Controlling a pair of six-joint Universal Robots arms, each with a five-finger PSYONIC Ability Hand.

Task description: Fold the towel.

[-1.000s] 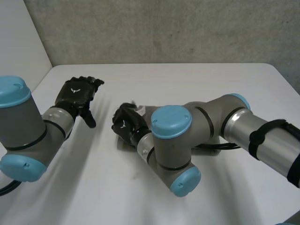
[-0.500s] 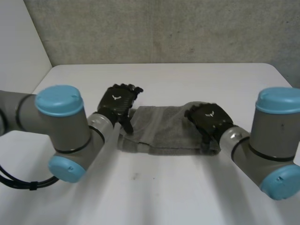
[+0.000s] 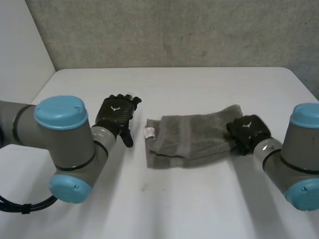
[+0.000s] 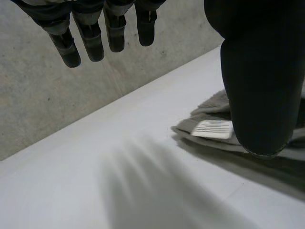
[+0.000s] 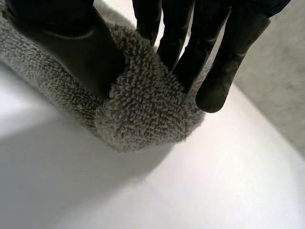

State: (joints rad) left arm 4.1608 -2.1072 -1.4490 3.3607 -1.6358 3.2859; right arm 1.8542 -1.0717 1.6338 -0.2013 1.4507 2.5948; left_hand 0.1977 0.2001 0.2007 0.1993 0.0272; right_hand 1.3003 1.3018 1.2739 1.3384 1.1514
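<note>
Right hand point(image 3: 247, 130) is clamped on the right end of the towel point(image 3: 192, 139): in its wrist view the thumb and the fingers point(image 5: 177, 33) pinch a bunched fold of grey terry point(image 5: 143, 105) between them, and that end is raised a little off the white counter point(image 3: 199, 199). Left hand point(image 3: 115, 113) holds nothing, its fingers point(image 4: 90, 40) straight and spread above bare counter, just beside the towel's left end and apart from it. Nearest the camera, the grey arm joints with light-blue caps point(image 3: 61, 112) frame the scene at both sides. Between the hands the towel lies folded in a long band across the middle of the counter, slanting slightly up toward the right hand. A small white label point(image 3: 149, 131) sits at its left end, also seen past the left thumb point(image 4: 259, 71). Beyond the counter's far edge stands a grey wall point(image 3: 174, 30).
</note>
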